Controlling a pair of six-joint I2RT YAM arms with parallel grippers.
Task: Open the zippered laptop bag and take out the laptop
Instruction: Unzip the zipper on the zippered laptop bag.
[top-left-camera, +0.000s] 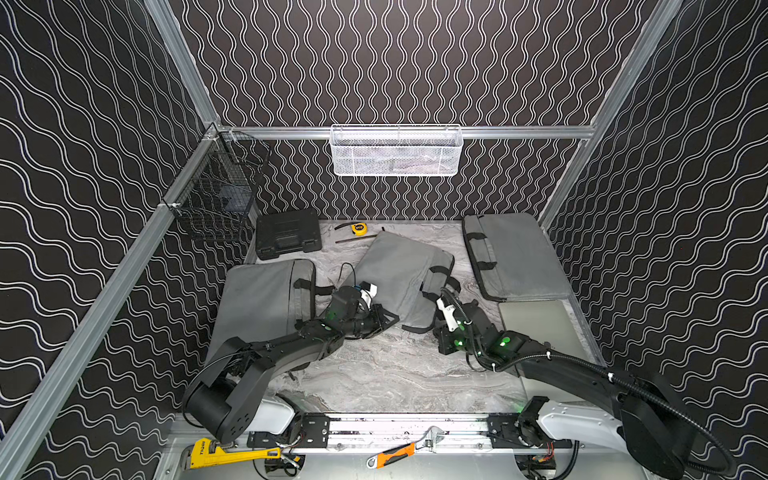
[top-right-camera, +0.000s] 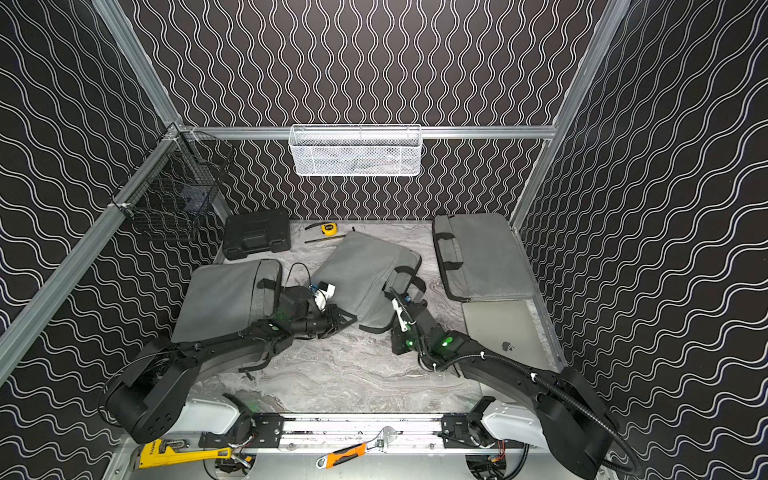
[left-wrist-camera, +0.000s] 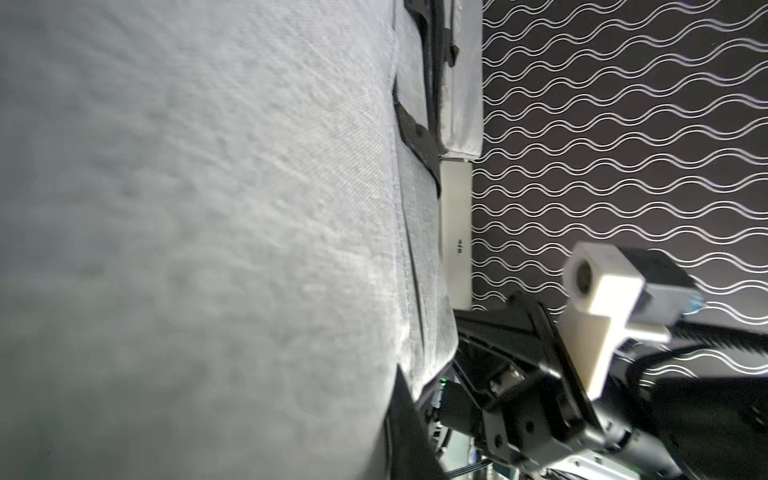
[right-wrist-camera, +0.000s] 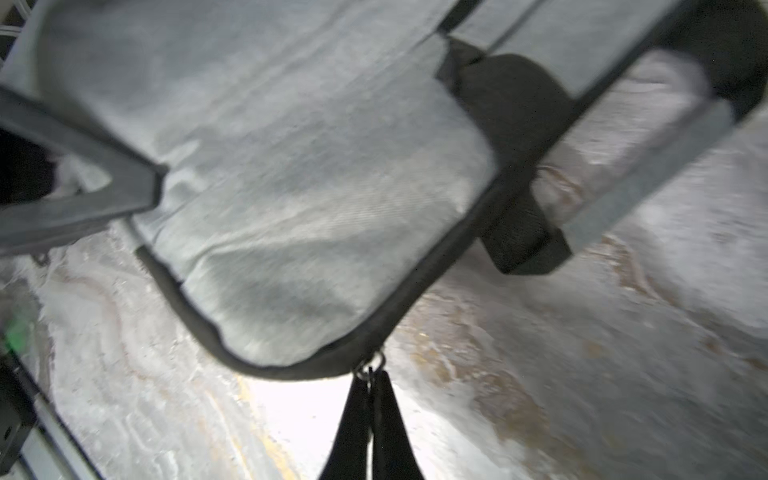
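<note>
Grey fabric laptop bag (top-left-camera: 395, 274), the middle one of three, lies slantwise at mid-bench with its black handles toward the right. It sits on the marbled grey bench (top-left-camera: 395, 374).

Right pincer (right-wrist-camera: 371, 386): black fingertips pressed together on the small metal zipper pull (right-wrist-camera: 374, 365), at the bag's near corner. In the right wrist view the black zipper band (right-wrist-camera: 415, 291) runs round that corner with no gap showing. No flap is lifted, and nothing of a laptop inside can be seen.

Left pincer (top-left-camera: 384, 321): low to the bench at the bag's near-left edge. Cannot tell whether it touches the fabric, but the jaws stand narrow. The left wrist view is mostly blurred grey cloth.

Also noted:
- A second grey bag (top-left-camera: 262, 299) lies flat at the left, partly under the left arm.
- A third grey bag (top-left-camera: 515, 257) lies at the far right by the wall.
- A closed silver laptop (top-left-camera: 540, 328) lies bare on the bench just beside the third bag, on its near side. It is not the middle bag's, by my reading.

Progress, as I judge it: early. The pull is gripped and little else is done. Left to do: run the zipper along the edge, spread the mouth, slide the laptop out. The bag looks soft and may drag after the pull unless it is pinned.
</note>
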